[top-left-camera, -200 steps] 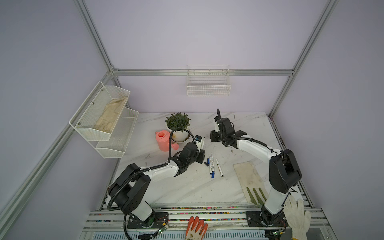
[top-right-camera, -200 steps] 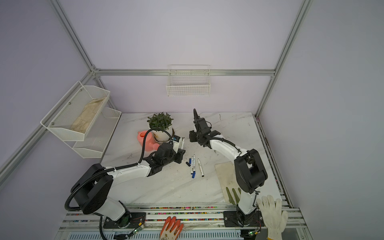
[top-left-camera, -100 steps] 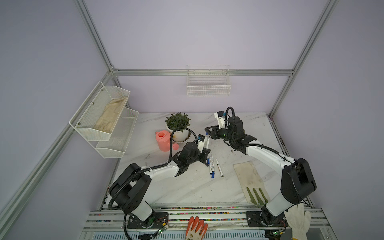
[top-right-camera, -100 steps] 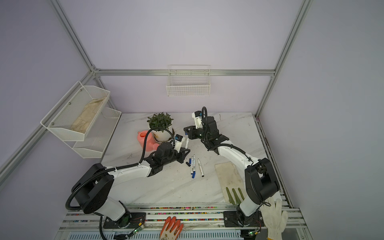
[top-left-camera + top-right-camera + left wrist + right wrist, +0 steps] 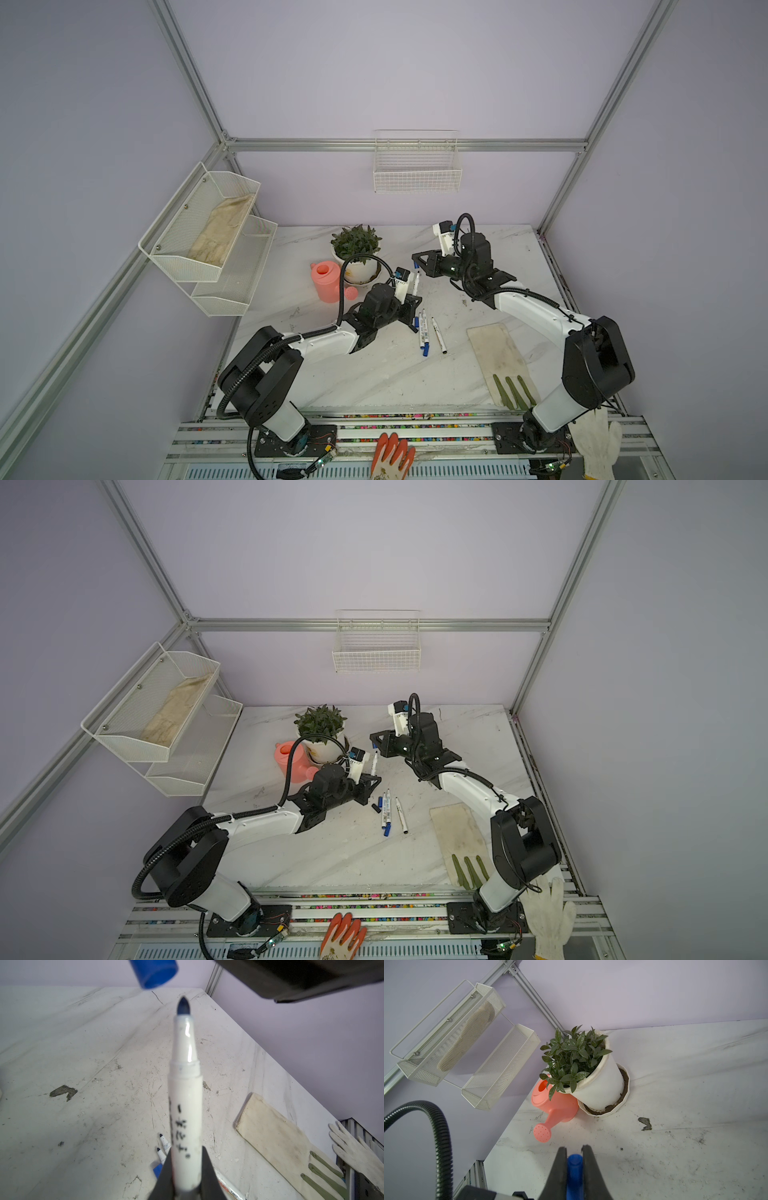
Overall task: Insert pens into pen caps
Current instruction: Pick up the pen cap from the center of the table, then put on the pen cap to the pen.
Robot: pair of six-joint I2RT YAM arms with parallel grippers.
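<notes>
Pinched the pen (image 5: 185,1088) low on its barrel with the left gripper (image 5: 187,1154), jaws pressed onto it, felt tip pointing away from them. Pinched the blue cap (image 5: 574,1164) with the right gripper (image 5: 574,1150), jaws tight on it. Found the cap's mouth just beyond the tip, not touching, offset sideways from the pen's long axis. Held both in the air beside the plant pot (image 5: 360,270). Noted other pens (image 5: 424,332) lying farther from that pot.

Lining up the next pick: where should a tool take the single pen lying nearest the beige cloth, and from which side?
Mid-barrel, from straight above, jaws across its width. The pen lies flat, with a gap to the two pens beside it and bare table toward the cloth.
</notes>
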